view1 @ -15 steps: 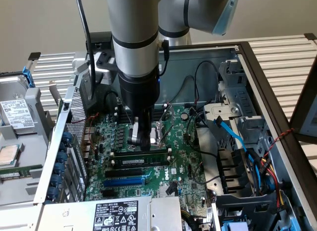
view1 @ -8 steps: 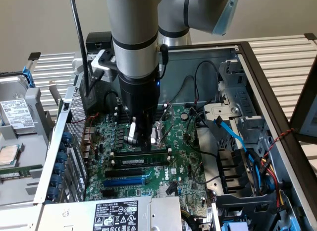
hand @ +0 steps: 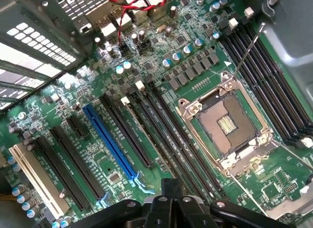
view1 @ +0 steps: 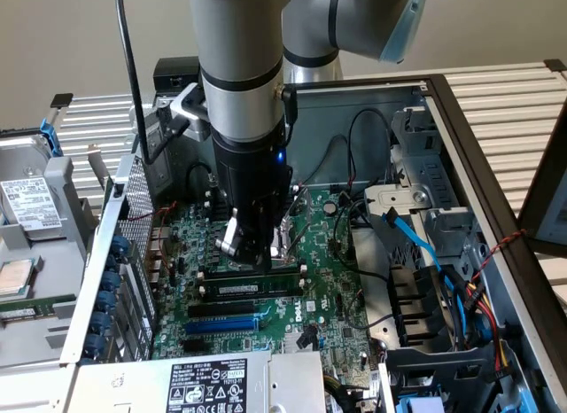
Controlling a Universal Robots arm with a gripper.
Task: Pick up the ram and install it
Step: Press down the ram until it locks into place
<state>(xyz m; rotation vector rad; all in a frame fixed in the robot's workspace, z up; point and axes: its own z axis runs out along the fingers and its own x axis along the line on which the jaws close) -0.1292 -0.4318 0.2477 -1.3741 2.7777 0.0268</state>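
the claw (view1: 255, 251) hangs low over the motherboard (view1: 266, 315) inside the open computer case (view1: 461, 147), its dark metal fingers pressed together with nothing visible between them, the tips just above the row of slots. directly beneath it lies the ram (view1: 252, 290), a long, thin, flat dark stick with a small pale label, lying along one of the long black slots (view1: 239, 273) near the processor socket; it looks set into the slot rather than carried, though whether it is pushed fully home and the end clips are latched i cannot tell. by my judgement the pick-up and carry are done and the work is at the seating stage, or just past it. in the wrist view the black claw housing (hand: 171, 208) sits over a glossy green board crowded with small silver capacitors, parallel black slots, and a bright blue expansion slot (hand: 110, 142) of smooth plastic. the processor socket (hand: 225, 125) is an open square of brushed metal framing with a gold-pinned middle. around the board run blue and black cables (view1: 425, 253), a twisted red-and-black wire (hand: 132, 8), and perforated grey sheet metal on the case wall (view1: 133, 209). the case lies on a ribbed pale desk (view1: 514, 103), and a silver drive with a printed label (view1: 31, 205) rests at the exterior view's left
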